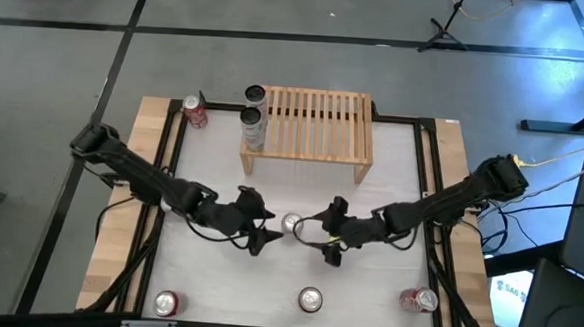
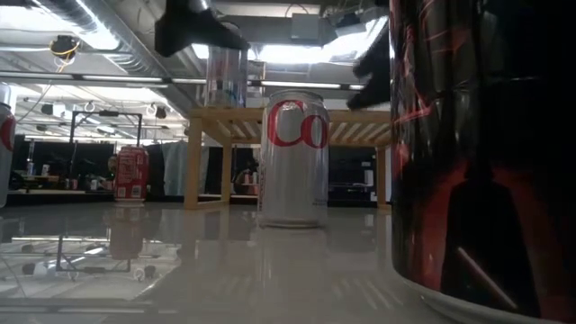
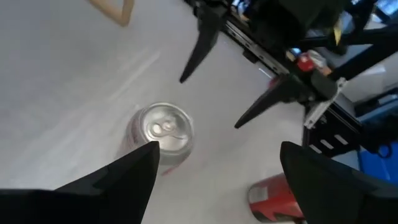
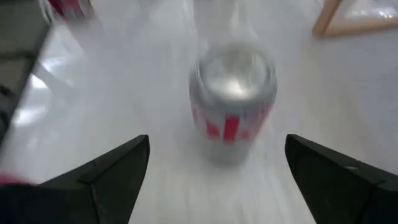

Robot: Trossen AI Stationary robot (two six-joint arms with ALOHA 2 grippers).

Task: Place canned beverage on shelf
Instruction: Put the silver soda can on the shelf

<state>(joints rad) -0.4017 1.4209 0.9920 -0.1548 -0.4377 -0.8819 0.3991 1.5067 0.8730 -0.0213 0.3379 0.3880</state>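
A silver can with red lettering (image 1: 291, 224) stands upright on the white table's middle; it also shows in the low view (image 2: 293, 157). My left gripper (image 1: 267, 222) is open just left of it, above the table, and the can (image 3: 163, 134) shows past one finger. My right gripper (image 1: 321, 228) is open just right of it, facing the can (image 4: 233, 93). Neither touches the can. The pale slatted shelf (image 1: 319, 125) stands at the far middle on its side legs. A dark can (image 1: 256, 94) and a silver and red can (image 1: 255, 130) stand at its left end.
A red can (image 1: 195, 110) stands on the table left of the shelf. Near the front edge are a red can (image 1: 166, 303), a silver-topped can (image 1: 310, 301) and another upright red can. A dark can (image 2: 477, 153) fills the low view's right.
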